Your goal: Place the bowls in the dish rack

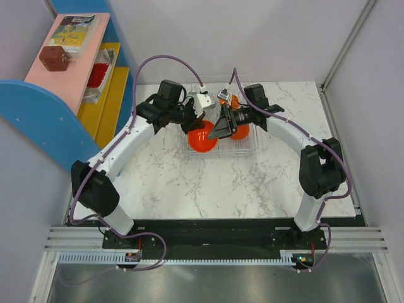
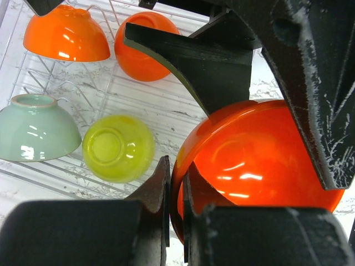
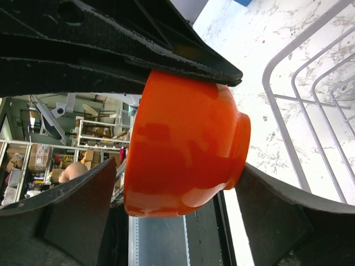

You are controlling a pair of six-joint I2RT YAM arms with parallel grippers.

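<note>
Left arm (image 1: pixel 123 148) and right arm (image 1: pixel 293 136) both bend in over the dish rack (image 1: pixel 255 146), left hand (image 2: pixel 176 166) clamped tight on the rim of the big orange bowl (image 2: pixel 260 160) at the rack's near-left corner, right hand (image 3: pixel 177 185) spread wide either side of it, grip unclear.

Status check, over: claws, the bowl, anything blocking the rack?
Left claw shut on orange bowl rim, over dish rack. Right claw straddling same bowl, grip unclear. Four bowls already racked upside down; no visible obstruction.
</note>
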